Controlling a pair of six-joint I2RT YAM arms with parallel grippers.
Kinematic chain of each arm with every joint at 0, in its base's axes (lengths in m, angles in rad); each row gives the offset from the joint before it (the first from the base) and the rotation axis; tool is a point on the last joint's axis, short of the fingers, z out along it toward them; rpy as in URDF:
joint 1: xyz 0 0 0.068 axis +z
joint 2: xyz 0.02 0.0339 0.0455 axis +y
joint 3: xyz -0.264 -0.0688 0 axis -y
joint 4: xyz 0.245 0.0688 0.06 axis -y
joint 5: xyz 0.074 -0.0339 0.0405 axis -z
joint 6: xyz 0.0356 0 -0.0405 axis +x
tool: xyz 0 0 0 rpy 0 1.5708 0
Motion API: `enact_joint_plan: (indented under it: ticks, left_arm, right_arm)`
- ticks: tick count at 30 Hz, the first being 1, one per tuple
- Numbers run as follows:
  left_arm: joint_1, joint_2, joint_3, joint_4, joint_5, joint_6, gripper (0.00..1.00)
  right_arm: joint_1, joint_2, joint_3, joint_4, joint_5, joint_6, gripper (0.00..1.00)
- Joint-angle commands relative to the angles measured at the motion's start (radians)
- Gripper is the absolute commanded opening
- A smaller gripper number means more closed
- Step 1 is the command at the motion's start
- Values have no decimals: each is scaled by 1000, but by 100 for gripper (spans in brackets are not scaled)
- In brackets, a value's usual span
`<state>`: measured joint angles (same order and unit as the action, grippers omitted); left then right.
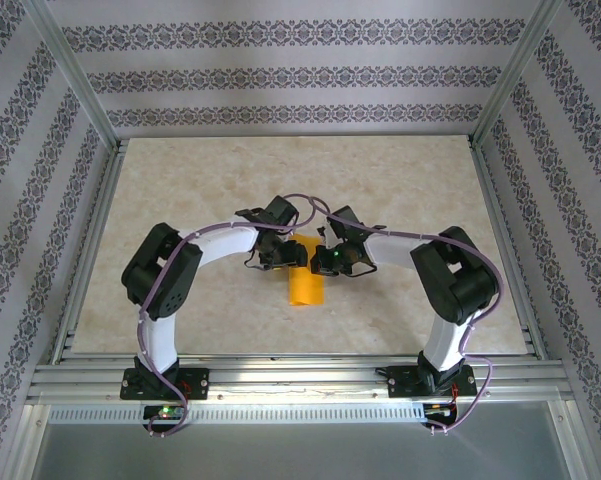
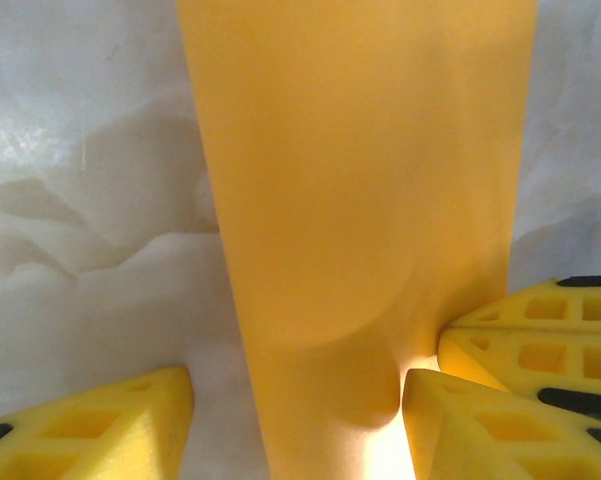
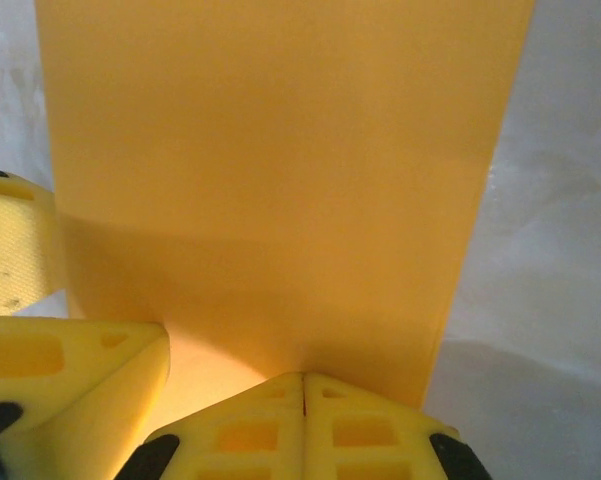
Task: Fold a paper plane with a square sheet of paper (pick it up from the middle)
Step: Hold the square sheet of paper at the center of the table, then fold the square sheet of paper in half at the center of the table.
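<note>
The paper (image 1: 305,287), folded to a narrow strip, lies mid-bench (image 1: 180,190), its far end between the two tools. The left tool (image 2: 298,405) stands spread, one finger on each side of the strip. The right tool (image 3: 304,385) is pressed together, tips against the paper

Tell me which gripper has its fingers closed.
The right gripper: its fingers meet with no gap, at the orange paper. The left gripper has its fingers apart, one on either side of the paper.
</note>
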<state>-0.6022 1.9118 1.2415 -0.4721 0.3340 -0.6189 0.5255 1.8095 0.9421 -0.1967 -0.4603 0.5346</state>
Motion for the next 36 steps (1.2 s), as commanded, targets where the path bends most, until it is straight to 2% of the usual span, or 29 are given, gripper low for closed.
enact_joint_plan:
  ticks: [1, 4, 7, 10, 14, 18, 24, 36]
  left_arm:
    - [12, -100, -43, 67, -28, -45, 59]
    - [35, -181, -99, 113, -33, -71, 59]
    - [57, -250, -170, 224, 27, -91, 54]
    - [79, -281, -238, 374, 135, -120, 39]
    - [91, -258, -289, 540, 266, -181, 14]
    - [91, -217, -316, 645, 335, -235, 3]
    - [90, -166, -356, 745, 372, -281, 0]
    - [88, -100, -373, 722, 374, -251, 0]
  right_arm:
    - [-28, 58, 11, -170, 78, -112, 0]
    - [-43, 70, 33, -197, 70, -141, 0]
    - [-45, 78, 48, -211, 67, -153, 0]
    - [-44, 86, 49, -207, 55, -144, 0]
    - [-42, 88, 44, -202, 61, -132, 0]
    - [-45, 82, 33, -201, 71, -126, 0]
    - [-45, 80, 21, -195, 73, -117, 0]
    - [-46, 79, 20, -195, 74, -110, 0]
